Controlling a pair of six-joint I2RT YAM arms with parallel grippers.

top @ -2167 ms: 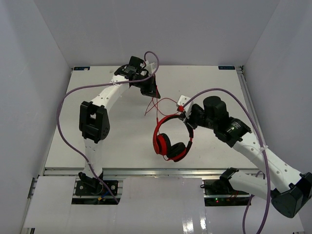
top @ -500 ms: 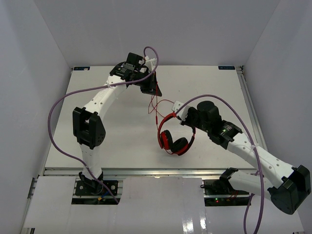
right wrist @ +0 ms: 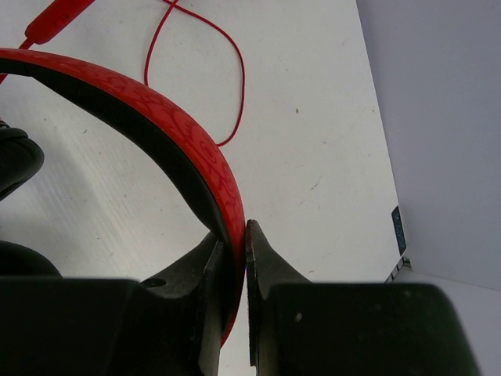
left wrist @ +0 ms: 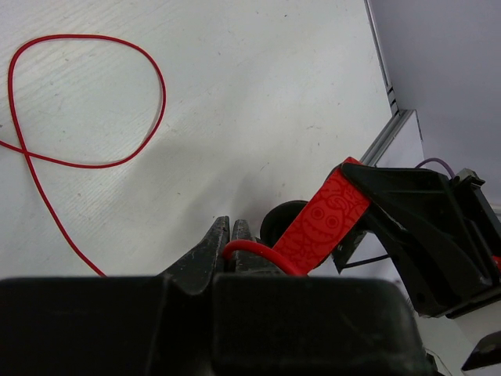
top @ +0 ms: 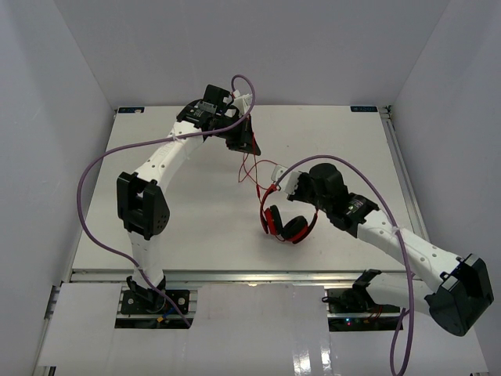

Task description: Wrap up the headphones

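The red headphones (top: 286,225) hang in the middle of the table with the ear cups low. My right gripper (top: 275,193) is shut on the black-and-red headband (right wrist: 168,125), which passes between its jaws. The thin red cable (top: 252,168) runs from the headphones up to my left gripper (top: 245,146), which is shut on it. In the left wrist view the cable (left wrist: 243,247) curves out between the closed jaws, and a loose loop (left wrist: 117,48) lies on the table. The headband (left wrist: 327,219) and my right gripper (left wrist: 423,227) show just beyond.
The white table (top: 180,227) is bordered by a metal rail on the right (top: 399,164) and white walls around it. Purple arm cables (top: 102,172) arc over the left side and over the right arm (top: 368,188). A black ear pad (right wrist: 16,160) sits at the left of the right wrist view.
My right gripper has moved left and slightly toward the left gripper, carrying the headphones, which have turned and look narrower. The left arm shifted a little, still holding the cable.
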